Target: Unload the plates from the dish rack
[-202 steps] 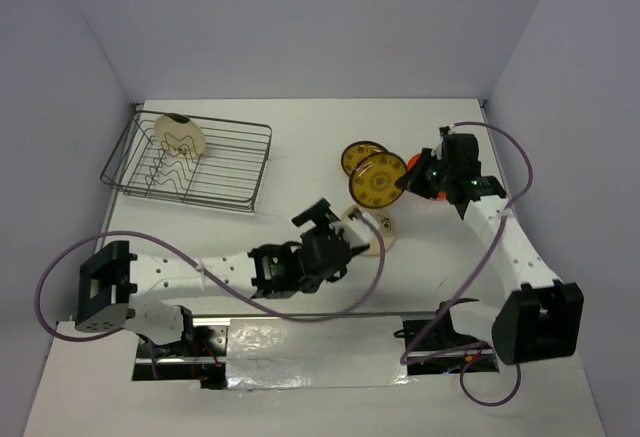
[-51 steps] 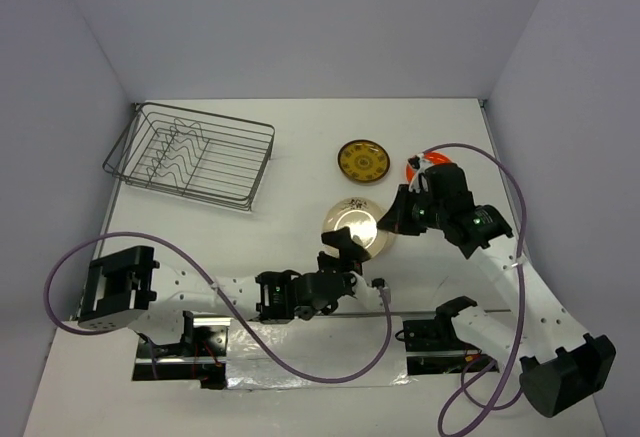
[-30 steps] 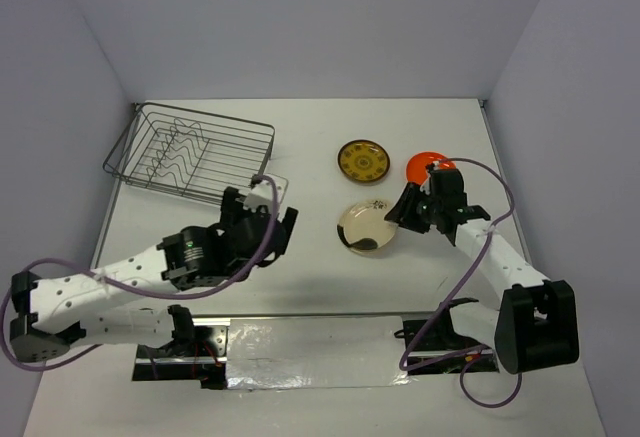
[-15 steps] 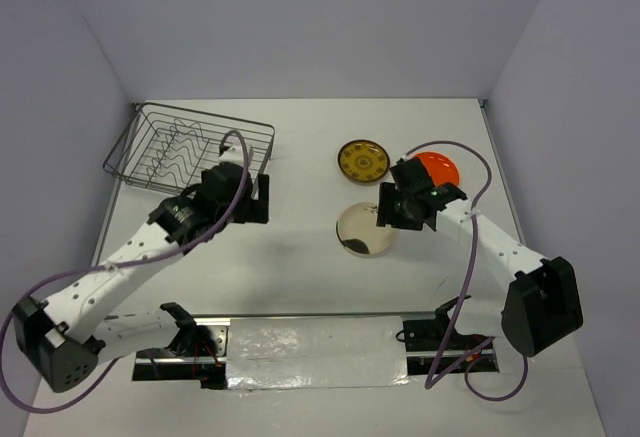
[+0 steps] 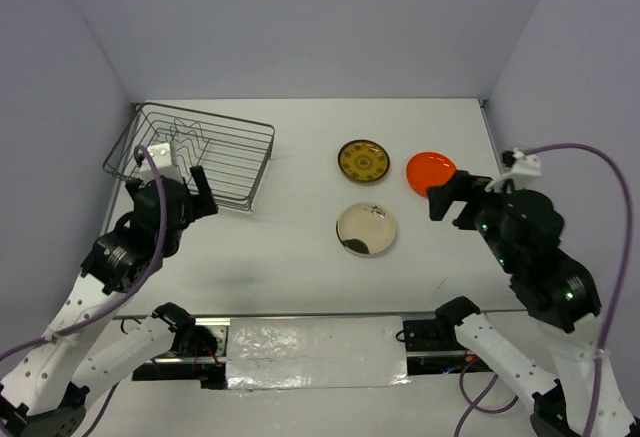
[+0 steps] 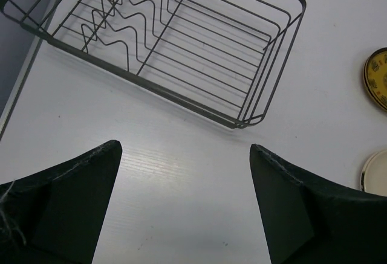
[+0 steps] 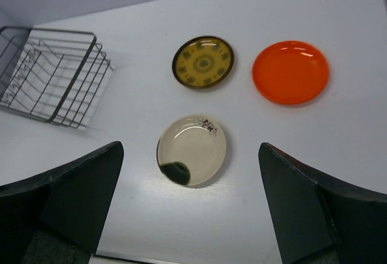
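The dish rack (image 5: 262, 169) stands at the far left with no plate in it; the left wrist view shows its bare wires (image 6: 289, 46). Five plates lie flat on the table to its right: two stacked yellow patterned (image 5: 363, 161) (image 7: 204, 62), one orange (image 5: 431, 172) (image 7: 290, 72), and two stacked beige, the top one with a dark blotch (image 5: 366, 229) (image 7: 192, 150). My left gripper (image 5: 172, 185) (image 6: 184, 149) hangs open above the table just in front of the rack. High up to the right of the beige plates, my right gripper (image 5: 452, 202) (image 7: 190, 149) is open and holds nothing.
Edges of the yellow plates (image 6: 378, 80) and the beige plates (image 6: 375, 170) show at the right of the left wrist view. Purple-grey walls close the table on three sides. Purple cables (image 5: 590, 152) loop off both arms. A shiny strip (image 5: 315, 342) runs between the arm bases.
The right gripper has opened, left a beige plate on the table and risen away to the right. The left arm has swung left and back toward the rack, still open.
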Tool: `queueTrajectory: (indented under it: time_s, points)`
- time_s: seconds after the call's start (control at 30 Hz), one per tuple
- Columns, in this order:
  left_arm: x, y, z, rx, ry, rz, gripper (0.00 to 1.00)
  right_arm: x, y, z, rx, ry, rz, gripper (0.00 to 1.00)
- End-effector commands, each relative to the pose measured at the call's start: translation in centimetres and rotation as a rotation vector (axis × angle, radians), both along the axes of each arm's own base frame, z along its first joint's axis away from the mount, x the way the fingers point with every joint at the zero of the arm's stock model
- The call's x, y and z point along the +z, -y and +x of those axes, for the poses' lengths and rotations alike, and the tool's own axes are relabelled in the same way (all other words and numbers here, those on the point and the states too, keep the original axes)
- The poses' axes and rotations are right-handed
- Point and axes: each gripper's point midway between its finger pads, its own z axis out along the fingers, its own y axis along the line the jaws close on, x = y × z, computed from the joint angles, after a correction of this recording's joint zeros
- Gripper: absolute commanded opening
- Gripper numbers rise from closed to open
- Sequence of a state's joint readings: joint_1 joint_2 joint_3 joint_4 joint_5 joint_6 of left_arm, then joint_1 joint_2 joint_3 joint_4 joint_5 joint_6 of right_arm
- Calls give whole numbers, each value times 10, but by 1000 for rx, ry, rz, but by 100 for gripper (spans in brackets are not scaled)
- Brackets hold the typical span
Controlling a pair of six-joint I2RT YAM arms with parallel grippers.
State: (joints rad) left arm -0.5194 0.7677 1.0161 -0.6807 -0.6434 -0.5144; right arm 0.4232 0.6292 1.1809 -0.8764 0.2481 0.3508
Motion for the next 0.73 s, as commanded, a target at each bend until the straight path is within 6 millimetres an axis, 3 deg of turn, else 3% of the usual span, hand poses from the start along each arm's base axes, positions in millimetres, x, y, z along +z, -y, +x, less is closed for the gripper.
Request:
queueTrajectory:
  time_s: [0.0, 0.1, 0.27, 0.7]
  points:
    - [-11, -17, -13, 25, 7, 54, 99, -12, 35, -23, -96, -92, -133, 100]
    - [-19, -23, -20, 28, 46, 45, 99, -20, 53, -33, -163, -118, -181, 100]
    - [-17, -23, -23, 17, 81, 23, 99, -39, 56, -35, -165, -126, -201, 100]
    - [-26, -25, -25, 26, 44, 37, 99, -34, 53, -38, -146, -101, -175, 100]
